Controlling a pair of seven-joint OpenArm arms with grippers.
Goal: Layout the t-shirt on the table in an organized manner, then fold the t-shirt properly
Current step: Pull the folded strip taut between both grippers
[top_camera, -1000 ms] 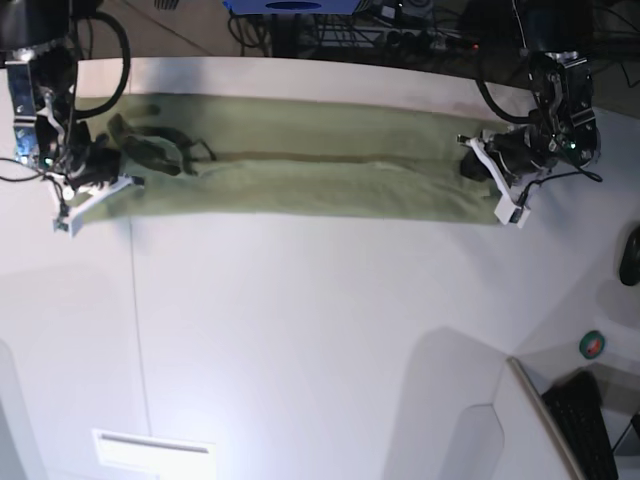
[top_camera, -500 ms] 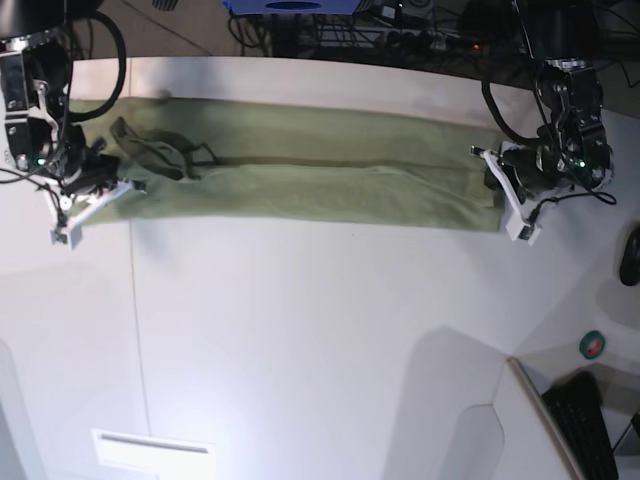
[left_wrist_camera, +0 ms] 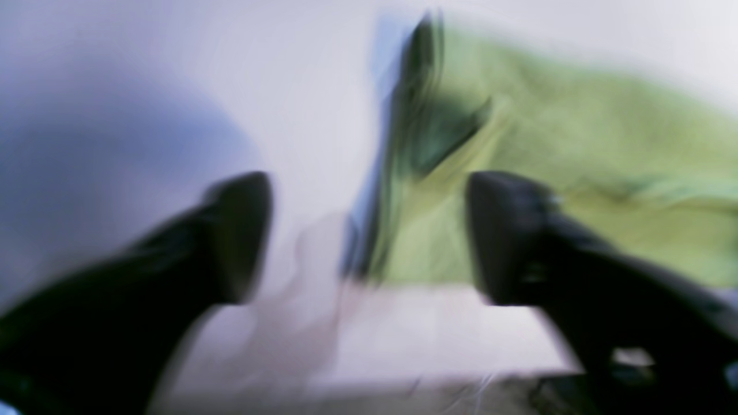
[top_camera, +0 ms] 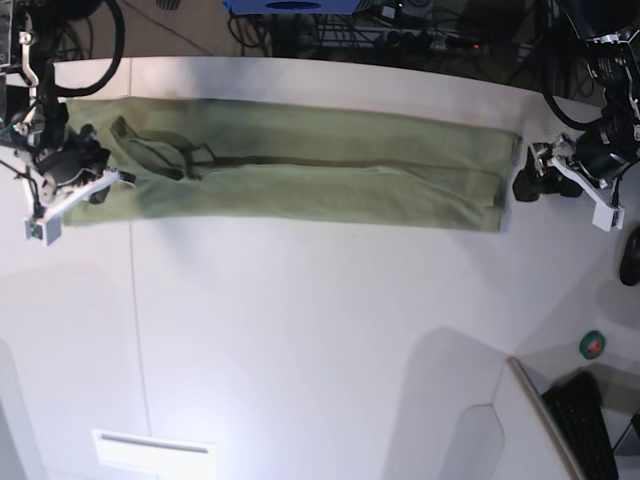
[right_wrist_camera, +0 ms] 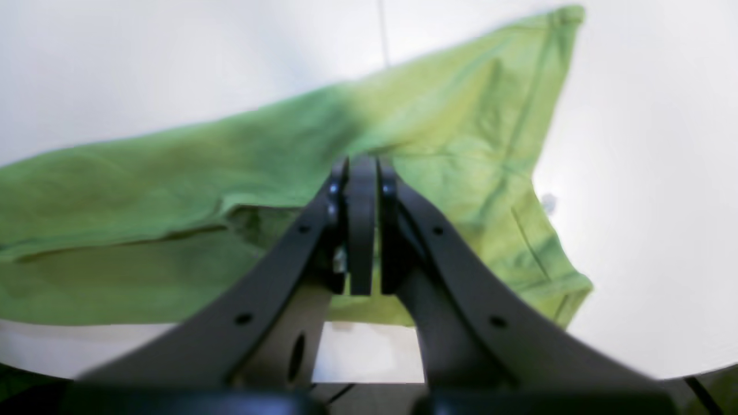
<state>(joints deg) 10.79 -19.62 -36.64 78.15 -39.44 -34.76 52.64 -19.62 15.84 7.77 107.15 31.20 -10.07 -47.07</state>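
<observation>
Two grippers flank the t-shirt (top_camera: 300,175): the left gripper (top_camera: 548,172), released, sits just off the hem at frame right; the right gripper (right_wrist_camera: 362,230) is clenched beside the collar end, cloth held I cannot tell. Folded into a long strip across the upper worktop (top_camera: 300,330), probably stretched flat; ample bare surface lies below.

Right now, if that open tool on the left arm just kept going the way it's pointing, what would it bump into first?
Most likely the t-shirt: the left tool points at its near edge on the table. The picture is blurred, so depth is unsure.
</observation>
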